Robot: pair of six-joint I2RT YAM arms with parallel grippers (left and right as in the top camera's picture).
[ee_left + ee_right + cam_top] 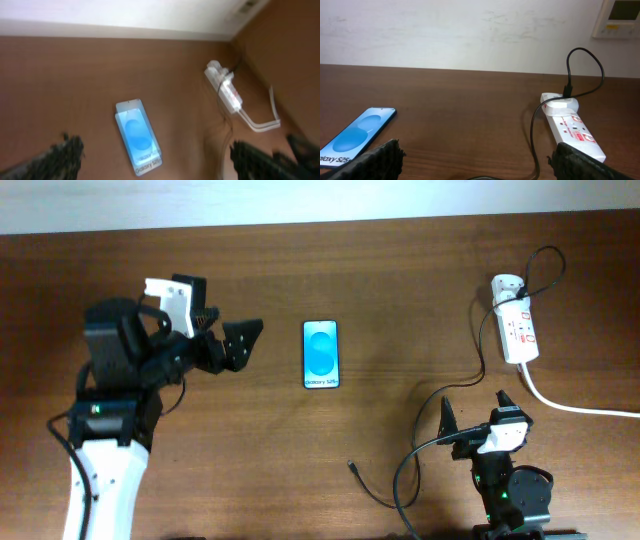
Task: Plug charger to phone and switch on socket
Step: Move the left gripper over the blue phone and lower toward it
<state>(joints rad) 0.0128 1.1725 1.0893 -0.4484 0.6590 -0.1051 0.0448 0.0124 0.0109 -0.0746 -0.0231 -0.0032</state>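
The phone (320, 354) lies flat mid-table, screen up with "Galaxy S25+" text; it also shows in the left wrist view (138, 137) and the right wrist view (357, 136). The socket (517, 328) lies at the right back, with the charger's white adapter (505, 285) plugged in. The black charger cable (478, 370) runs down to a loose connector tip (352, 467) on the table. My left gripper (232, 338) is open and empty, left of the phone. My right gripper (475, 412) is open and empty near the front right, over the cable.
The socket's thick white cord (570, 406) runs off the right edge. A pale wall (470, 30) stands behind the table's back edge, with a white wall panel (617, 17) at the upper right.
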